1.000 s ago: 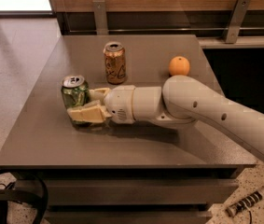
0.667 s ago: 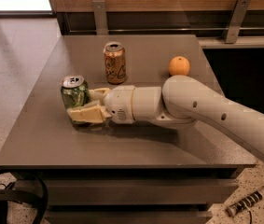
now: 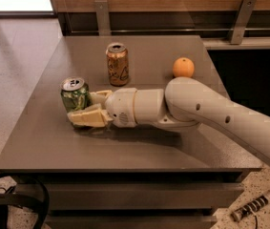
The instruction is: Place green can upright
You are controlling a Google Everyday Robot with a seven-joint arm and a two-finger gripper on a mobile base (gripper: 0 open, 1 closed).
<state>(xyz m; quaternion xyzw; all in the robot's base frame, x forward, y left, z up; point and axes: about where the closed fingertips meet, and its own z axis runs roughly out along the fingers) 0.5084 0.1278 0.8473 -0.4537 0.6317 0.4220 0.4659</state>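
- Reference: the gripper (image 3: 82,108) lies low over the table's near-left part, jaws opening about the green can (image 3: 75,94).
- Grey table (image 3: 39,142): under the jaws, its bare top spreading all round them.
- Orange-brown can (image 3: 117,64): upright, beyond the jaws toward the far edge, near but apart.
- Orange (image 3: 183,67): well apart from the jaws, back past the wrist side, near the far right edge.
- Metal brackets (image 3: 102,15): on the wall behind, far beyond the jaws.
- Black cable loop (image 3: 5,204): on the floor, below and nearer than the jaws.
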